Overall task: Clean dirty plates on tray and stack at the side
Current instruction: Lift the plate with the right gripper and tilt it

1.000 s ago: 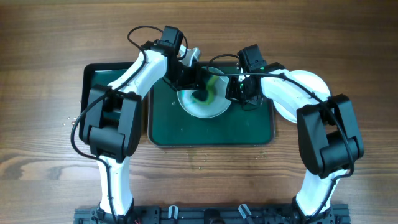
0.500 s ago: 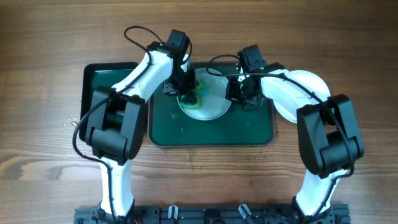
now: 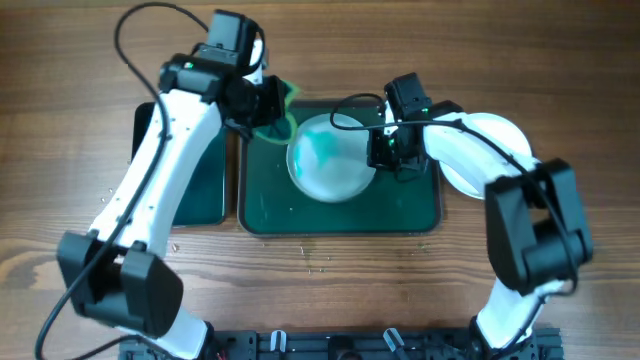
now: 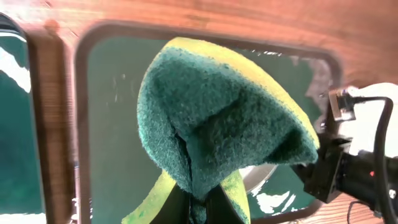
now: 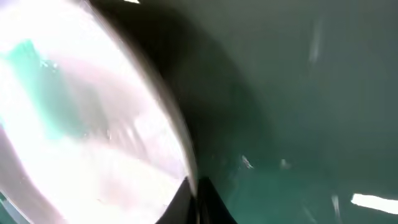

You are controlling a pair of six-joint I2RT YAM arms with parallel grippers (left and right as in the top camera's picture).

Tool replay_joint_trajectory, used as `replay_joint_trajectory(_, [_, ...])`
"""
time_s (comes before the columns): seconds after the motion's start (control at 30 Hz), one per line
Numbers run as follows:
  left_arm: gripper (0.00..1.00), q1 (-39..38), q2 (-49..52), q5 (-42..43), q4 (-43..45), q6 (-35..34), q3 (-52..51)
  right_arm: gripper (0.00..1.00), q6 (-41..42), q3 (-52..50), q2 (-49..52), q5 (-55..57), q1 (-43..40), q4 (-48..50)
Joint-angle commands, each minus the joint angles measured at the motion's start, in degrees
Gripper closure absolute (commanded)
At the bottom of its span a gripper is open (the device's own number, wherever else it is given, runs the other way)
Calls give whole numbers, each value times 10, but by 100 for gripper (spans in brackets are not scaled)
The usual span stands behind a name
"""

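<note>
Your left gripper (image 3: 262,106) clamps the sponge (image 3: 277,104); plate (image 3: 325,165) lies to its right, rim pinched by right gripper (image 3: 384,150). Faint smear (image 3: 321,150) there: wipe rightward.

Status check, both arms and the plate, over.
Left gripper shut on sponge, above far-left corner of tray. Right gripper at plate rim, grip unclear. Plate on tray, faint teal smear. Nothing blocking.

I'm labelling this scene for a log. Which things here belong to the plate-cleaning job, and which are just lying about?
Job: smeared plate, large tray, sponge in the left gripper, white plate beside the tray.
Lying about: smaller tray, specks on the table.
</note>
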Motion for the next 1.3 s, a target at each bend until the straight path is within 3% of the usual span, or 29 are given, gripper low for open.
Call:
replay_joint_trajectory(0.0, [96,5,9,-27,-10,-8,1,96,-12,0,-95,100,10,-27])
replay_joint_trajectory(0.33, [96,5,11,-44,-14,-10,0,96,37,0,-248,554,141,-113])
replay_joint_trajectory(0.7, [96,5,11,-44,-18,-9,0,96,-31,0,-261,929,278,-120])
replay_joint_trajectory(0.9, [96,5,11,-44,-19,-10,0,96,-88,0,-261,992,303,-87])
replay_joint_trajectory(1.27, [96,5,11,-44,-20,-10,0,96,-92,0,-261,945,299,-67])
